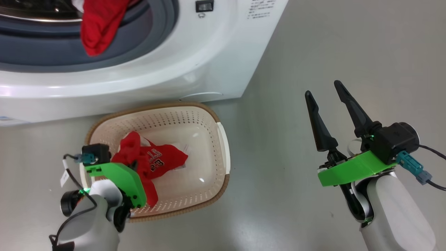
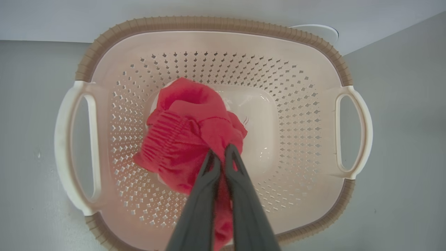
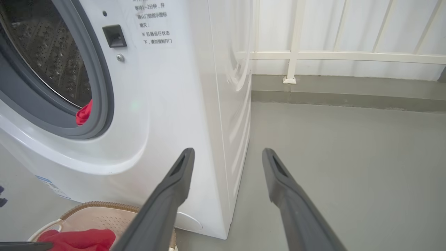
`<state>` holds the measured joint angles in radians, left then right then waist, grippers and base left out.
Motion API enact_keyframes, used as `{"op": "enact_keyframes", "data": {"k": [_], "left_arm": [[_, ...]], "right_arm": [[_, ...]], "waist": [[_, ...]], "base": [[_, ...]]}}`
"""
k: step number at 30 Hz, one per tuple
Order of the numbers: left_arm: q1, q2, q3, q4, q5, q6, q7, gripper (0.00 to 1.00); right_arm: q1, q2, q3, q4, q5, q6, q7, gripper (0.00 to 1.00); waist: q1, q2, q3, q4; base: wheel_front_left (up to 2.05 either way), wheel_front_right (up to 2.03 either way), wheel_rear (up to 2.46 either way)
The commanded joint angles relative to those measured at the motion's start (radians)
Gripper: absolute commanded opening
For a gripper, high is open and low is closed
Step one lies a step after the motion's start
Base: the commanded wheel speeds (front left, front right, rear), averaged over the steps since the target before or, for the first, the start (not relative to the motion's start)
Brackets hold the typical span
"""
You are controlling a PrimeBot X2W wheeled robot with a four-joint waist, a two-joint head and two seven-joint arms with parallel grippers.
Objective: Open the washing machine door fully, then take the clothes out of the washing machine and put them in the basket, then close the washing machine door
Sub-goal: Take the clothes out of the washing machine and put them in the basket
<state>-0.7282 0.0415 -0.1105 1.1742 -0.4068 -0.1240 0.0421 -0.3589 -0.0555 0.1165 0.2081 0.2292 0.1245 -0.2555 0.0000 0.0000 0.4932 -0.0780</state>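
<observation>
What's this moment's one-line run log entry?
left gripper: shut on red garment in basket | right gripper: open, empty | second red garment: hanging from washing machine opening

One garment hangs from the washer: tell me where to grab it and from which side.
Pinch the red garment at its lower lobe draped over the grey gasket, coming from the front, probably with the open right gripper; that lobe droops free.

All views (head looking down) share basket point(image 1: 223, 146).

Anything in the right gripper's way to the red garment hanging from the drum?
Nothing visible does. The right gripper hangs open over the floor beside the washing machine; the red garment drapes over the gasket of the uncovered opening.
</observation>
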Motion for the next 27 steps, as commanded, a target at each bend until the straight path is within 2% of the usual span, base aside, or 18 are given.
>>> {"op": "enact_keyframes", "data": {"k": [1,10,18,19,20,27], "left_arm": [[-0.015,0.028,0.005,0.003,-0.017,-0.006,-0.007,0.00],[-0.047,0.025,-0.079,0.024,-0.101,-0.007,0.004,0.00],[-0.037,0.039,-0.138,0.014,-0.163,-0.007,-0.001,0.00],[-0.036,0.045,-0.145,0.018,-0.164,-0.007,-0.013,0.65],[-0.038,0.050,-0.149,0.025,-0.164,-0.007,-0.026,1.00],[-0.038,0.048,-0.179,0.050,-0.176,-0.007,-0.095,1.00]], "right_arm": [[-0.014,0.005,0.028,-0.028,0.005,0.006,-0.006,1.00],[-0.030,0.005,0.029,-0.035,0.013,0.006,-0.006,1.00],[-0.034,0.005,0.029,-0.031,0.021,0.006,-0.006,1.00],[-0.034,0.005,0.028,-0.030,0.021,0.006,-0.006,1.00],[-0.033,0.005,0.027,-0.028,0.021,0.006,-0.006,1.00],[-0.029,0.005,0.027,-0.016,0.019,0.006,-0.006,1.00]], "waist": [[0.0000,0.0000,0.030,-0.021],[0.0000,0.0000,0.077,-0.043],[0.0000,0.0000,0.073,-0.044],[0.0000,0.0000,0.071,-0.043],[0.0000,0.0000,0.069,-0.041],[0.0000,0.0000,0.034,-0.025]], "base": [[0.00,0.00,0.00],[0.00,0.00,0.00],[0.00,0.00,0.00],[0.00,0.00,0.00],[0.00,0.00,0.00],[0.00,0.00,0.00]]}}
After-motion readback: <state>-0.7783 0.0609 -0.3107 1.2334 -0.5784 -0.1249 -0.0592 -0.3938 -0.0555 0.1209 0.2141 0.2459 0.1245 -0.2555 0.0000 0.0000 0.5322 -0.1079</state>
